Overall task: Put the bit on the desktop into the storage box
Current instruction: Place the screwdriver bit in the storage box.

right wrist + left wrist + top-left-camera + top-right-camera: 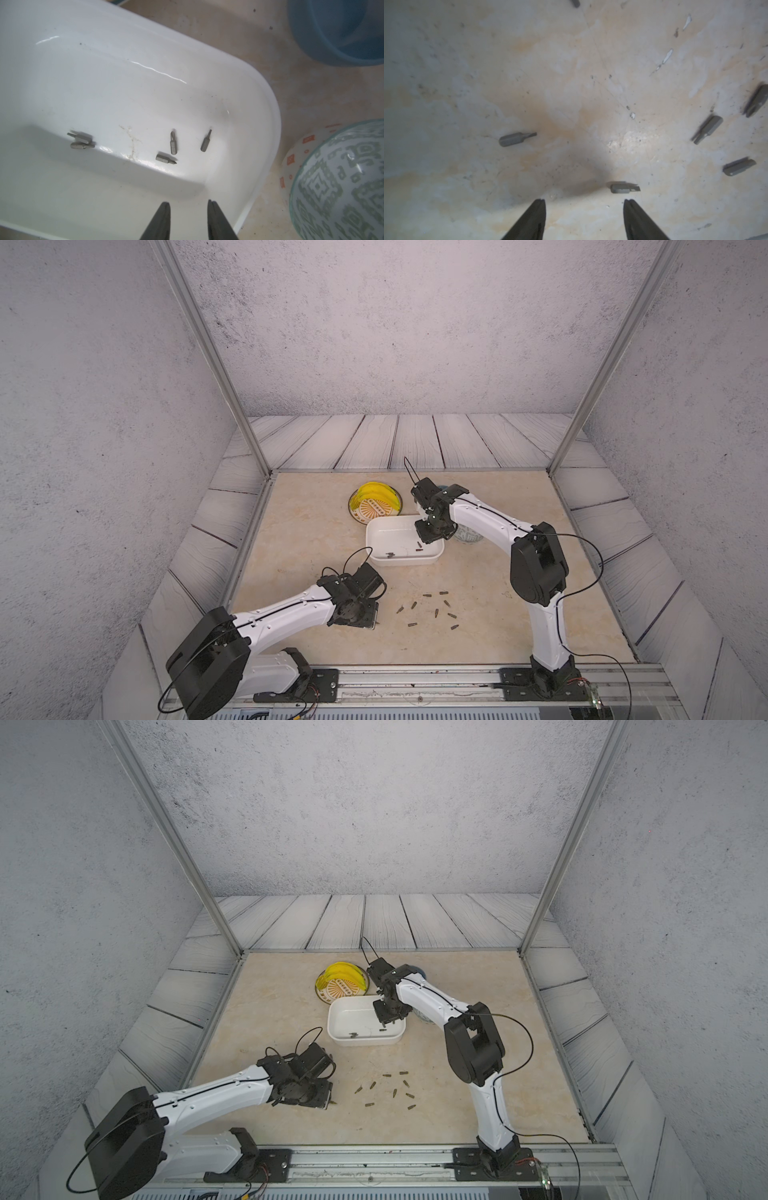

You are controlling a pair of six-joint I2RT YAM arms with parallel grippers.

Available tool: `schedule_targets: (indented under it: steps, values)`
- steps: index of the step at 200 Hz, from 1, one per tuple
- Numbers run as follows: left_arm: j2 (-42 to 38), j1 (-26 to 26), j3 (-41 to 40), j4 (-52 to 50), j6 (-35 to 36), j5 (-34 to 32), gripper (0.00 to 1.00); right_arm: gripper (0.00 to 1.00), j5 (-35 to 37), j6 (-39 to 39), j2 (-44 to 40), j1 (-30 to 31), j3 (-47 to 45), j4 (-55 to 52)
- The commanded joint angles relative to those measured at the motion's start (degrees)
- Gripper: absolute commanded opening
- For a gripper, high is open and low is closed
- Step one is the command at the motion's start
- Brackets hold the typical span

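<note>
Grey speckled walls (395,323) and plank-patterned panels (374,439) framed a beige marble worktop (299,531) where two white-and-black robot arms were at work. Near the middle of the worktop sat a white tub (376,531) with five screwdriver bits (173,143) lying flat on its floor. Two of them lay against each other by one long wall, and the other three lay close together towards the rounded end. The right tool (188,203) hung over that end of the tub, its two dark fingers (164,216) parted by a narrow gap with nothing between them. Well apart from the tub, towards the front of the worktop, a scatter of loose bits (436,612) lay in the open between the two arms, showing in both top views. The left tool (584,202) was low over the worktop beside that scatter, its fingers spread wide and empty. One bit (624,187) lay just ahead of a fingertip and another (517,138) lay further off. Whether the fingertips touched the surface could not be told. Just beyond the tub's far corner stood a dish (374,509) carrying yellow bananas (376,491). A blue bowl (332,41) and a patterned bowl (342,187) stood near the tub on the right arm's side.
</note>
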Motion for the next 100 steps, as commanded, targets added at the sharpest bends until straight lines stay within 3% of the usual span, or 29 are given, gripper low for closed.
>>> schedule_targets:
  steps: [1,100]
  values:
    - [-1.97,-0.88,-0.96,-1.7,-1.93,-0.98,0.65,0.35,0.97,0.74,-2.76,-0.11,0.07,-1.26]
    - [2.97,-5.72,-1.11,-1.23,-3.93,-3.57,0.65,0.35,2.51,1.33,-6.72,-0.19,-1.1,-2.51]
